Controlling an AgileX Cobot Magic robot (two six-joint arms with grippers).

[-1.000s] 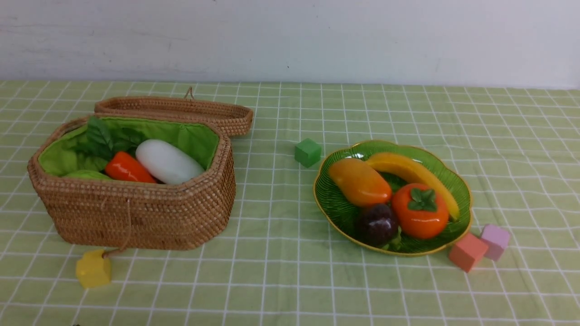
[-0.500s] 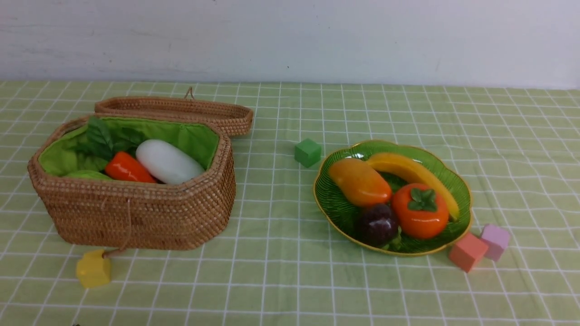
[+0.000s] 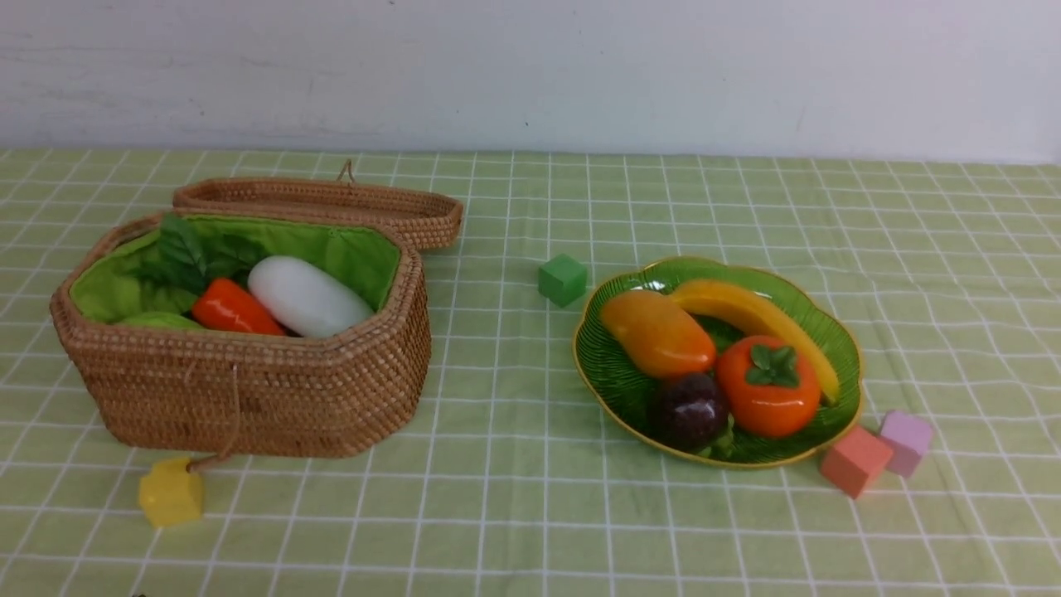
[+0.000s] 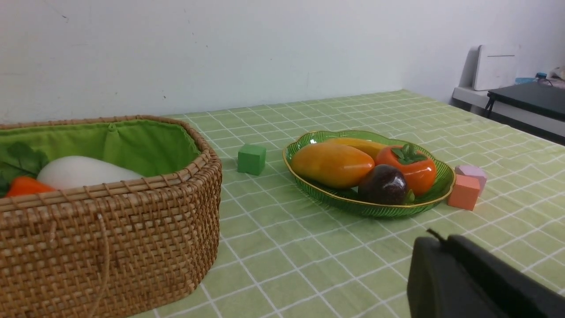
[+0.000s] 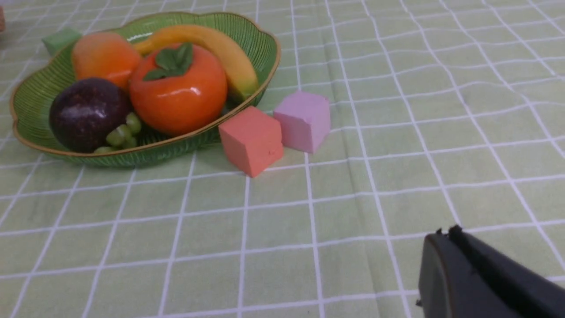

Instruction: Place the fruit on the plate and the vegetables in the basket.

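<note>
The green plate (image 3: 837, 340) holds a mango (image 3: 657, 333), a banana (image 3: 758, 319), a persimmon (image 3: 769, 387) and a dark mangosteen (image 3: 690, 410). In the wicker basket (image 3: 249, 390) lie a white radish (image 3: 307, 296), a carrot (image 3: 234, 308) and a bit of green gourd (image 3: 162, 320); no eggplant shows. Neither arm appears in the front view. My left gripper (image 4: 437, 240) is shut and empty above the cloth, well back from the plate (image 4: 435, 196). My right gripper (image 5: 443, 234) is shut and empty, well short of the plate (image 5: 26, 95).
The basket's lid (image 3: 331, 203) lies open behind it. A green cube (image 3: 563, 279) sits left of the plate; a salmon cube (image 3: 856, 461) and a lilac cube (image 3: 906, 442) touch its right front. A yellow cube (image 3: 171, 492) lies before the basket.
</note>
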